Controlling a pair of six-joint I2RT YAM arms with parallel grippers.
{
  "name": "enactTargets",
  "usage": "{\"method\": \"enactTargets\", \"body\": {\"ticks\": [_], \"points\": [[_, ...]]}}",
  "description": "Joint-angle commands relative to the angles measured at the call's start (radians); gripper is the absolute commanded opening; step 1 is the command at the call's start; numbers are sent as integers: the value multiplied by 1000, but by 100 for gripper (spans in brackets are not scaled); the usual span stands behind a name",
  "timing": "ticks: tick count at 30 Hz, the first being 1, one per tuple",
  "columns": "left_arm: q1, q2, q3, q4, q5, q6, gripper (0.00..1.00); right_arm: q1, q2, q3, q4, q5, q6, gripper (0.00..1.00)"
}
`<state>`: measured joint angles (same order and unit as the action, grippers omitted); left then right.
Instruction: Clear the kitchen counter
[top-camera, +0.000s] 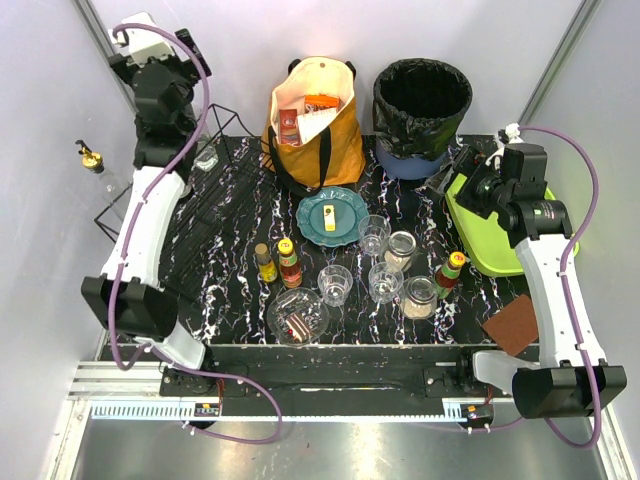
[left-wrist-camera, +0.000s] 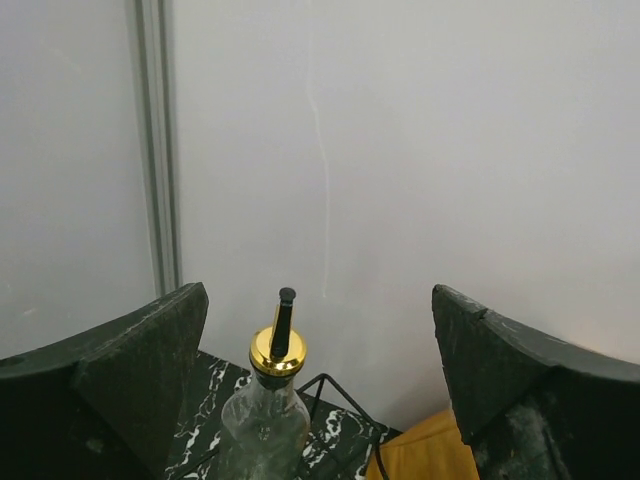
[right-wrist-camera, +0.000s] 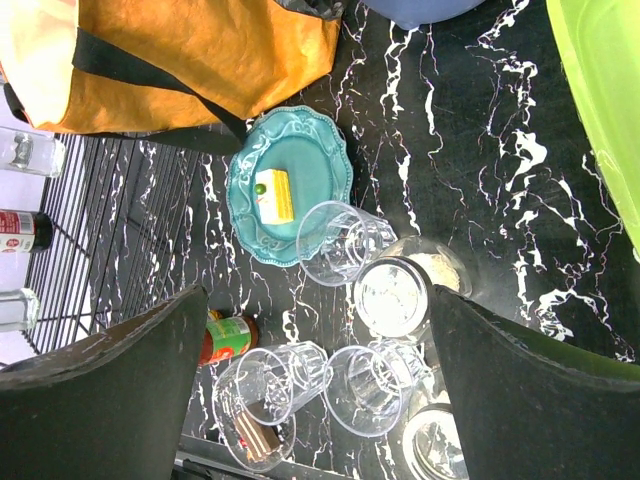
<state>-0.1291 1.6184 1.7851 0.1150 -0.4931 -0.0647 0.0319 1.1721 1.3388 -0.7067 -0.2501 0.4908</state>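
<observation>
Hovering wide open and empty, the left gripper (left-wrist-camera: 318, 300) frames a glass bottle with a gold pourer (left-wrist-camera: 268, 405). The bottle sits beyond the fingers, untouched, by the wire rack (top-camera: 125, 212) at the far-left corner. The right gripper (right-wrist-camera: 318, 295) is also spread and holds nothing, hanging over the right side near the green tray (top-camera: 497, 252).

The kitchen counter (top-camera: 225, 255), black marble, fills the middle of the top view. Looks far from cleared; on it:
- teal plate (top-camera: 332, 216) with a yellow scrap
- three clear glasses, e.g. (top-camera: 335, 283)
- two jars, e.g. (top-camera: 419, 296)
- three sauce bottles, e.g. (top-camera: 289, 262)
- glass bowl (top-camera: 298, 315)
- brown pad (top-camera: 512, 325) at the near right edge

The orange bag (top-camera: 318, 125) and black bin (top-camera: 422, 98) stand at the back. A few bottles seem to be parked in the rack, so probably an early stage with most items left to move.
</observation>
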Motion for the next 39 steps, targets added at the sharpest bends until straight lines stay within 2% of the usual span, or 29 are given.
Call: {"method": "enactTargets", "body": {"ticks": [1,4,7,13,16,18,26,29,34,39], "points": [[0,-106,91,-185,192,-27,99,0,-25,2,12,-32,-24,96],[0,-158,111,-323,335,-81,99,2,-16,-3,24,-32,-21,97],[-1,-247,30,-363,525,-104,99,2,11,-1,35,-41,-6,97],[-1,-364,-95,-498,738,-184,99,2,47,-3,52,-89,26,97],[-12,-405,-214,-442,852,-289,99,2,35,-29,87,-92,44,100],[-53,-436,-339,-407,838,-302,99,0,28,-52,114,-104,61,100],[-283,-495,-602,-452,780,-250,99,2,1,-119,139,-103,95,100],[-380,-506,-668,-482,682,-221,99,0,-23,-142,141,-86,103,100],[-544,-555,-780,-469,356,-165,99,2,-58,-174,133,-61,120,99],[-557,-558,-828,-459,281,-179,99,2,-86,-197,121,-44,120,99]]}}
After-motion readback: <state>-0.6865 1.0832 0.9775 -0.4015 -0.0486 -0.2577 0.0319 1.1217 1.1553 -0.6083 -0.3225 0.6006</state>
